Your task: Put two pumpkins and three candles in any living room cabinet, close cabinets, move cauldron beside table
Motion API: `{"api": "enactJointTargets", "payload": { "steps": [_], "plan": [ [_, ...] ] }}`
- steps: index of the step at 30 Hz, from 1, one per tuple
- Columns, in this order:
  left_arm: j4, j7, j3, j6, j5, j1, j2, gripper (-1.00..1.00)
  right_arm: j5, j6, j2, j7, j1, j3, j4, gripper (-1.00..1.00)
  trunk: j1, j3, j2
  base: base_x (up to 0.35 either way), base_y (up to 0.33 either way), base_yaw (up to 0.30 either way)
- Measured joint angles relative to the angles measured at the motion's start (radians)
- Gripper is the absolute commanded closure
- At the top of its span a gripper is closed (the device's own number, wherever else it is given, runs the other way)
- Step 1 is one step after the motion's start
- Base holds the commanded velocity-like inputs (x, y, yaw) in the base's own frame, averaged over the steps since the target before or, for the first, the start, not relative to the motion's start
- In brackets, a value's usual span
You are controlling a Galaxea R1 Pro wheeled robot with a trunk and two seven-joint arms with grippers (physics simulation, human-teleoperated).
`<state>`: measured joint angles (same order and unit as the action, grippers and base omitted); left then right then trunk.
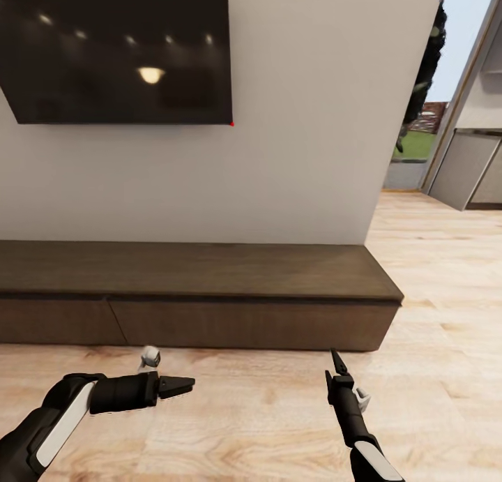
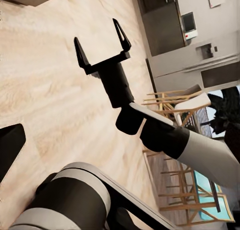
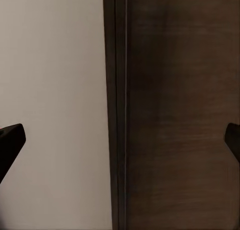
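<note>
The long dark-brown cabinet [image 1: 209, 280] runs along the white wall straight ahead, its plain fronts shut, with a seam between two of them. My left gripper [image 1: 178, 384] hovers low over the floor in front of it, pointing right, open and empty. My right gripper [image 1: 337, 365] points at the cabinet's right part, also open and empty; the left wrist view shows its two fingers spread [image 2: 100, 43]. In the right wrist view the cabinet's dark wood [image 3: 180, 115] is close ahead beside the pale wall [image 3: 50, 90]. Pumpkins, candles, cauldron and coffee table are out of view.
A big black TV [image 1: 118, 49] hangs on the wall above the cabinet. Light wooden floor [image 1: 265, 412] lies between me and the cabinet and continues right, past the wall's end, toward a glass door [image 1: 418, 119]. Wooden chairs [image 2: 175, 103] and kitchen units show in the left wrist view.
</note>
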<state>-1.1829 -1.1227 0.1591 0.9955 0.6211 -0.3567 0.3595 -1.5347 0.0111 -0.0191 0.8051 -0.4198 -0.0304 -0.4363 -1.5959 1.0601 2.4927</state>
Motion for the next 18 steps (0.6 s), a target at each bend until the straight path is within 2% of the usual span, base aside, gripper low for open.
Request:
{"api": "enactJointTargets", "payload": {
  "steps": [9,18],
  "plan": [
    [0.000,-0.002,0.000,0.000,0.000,0.000,0.000,-1.00,0.000,0.000,0.000,0.000,0.000,0.000,0.000,-1.00,0.000,0.000,0.000,0.249,0.000,0.000],
    [0.001,-0.002,0.000,0.000,0.000,0.000,0.000,-1.00,0.000,0.000,0.000,0.000,0.000,0.000,0.000,-1.00,0.000,0.000,0.000,0.168,0.000,0.000]
  ]
}}
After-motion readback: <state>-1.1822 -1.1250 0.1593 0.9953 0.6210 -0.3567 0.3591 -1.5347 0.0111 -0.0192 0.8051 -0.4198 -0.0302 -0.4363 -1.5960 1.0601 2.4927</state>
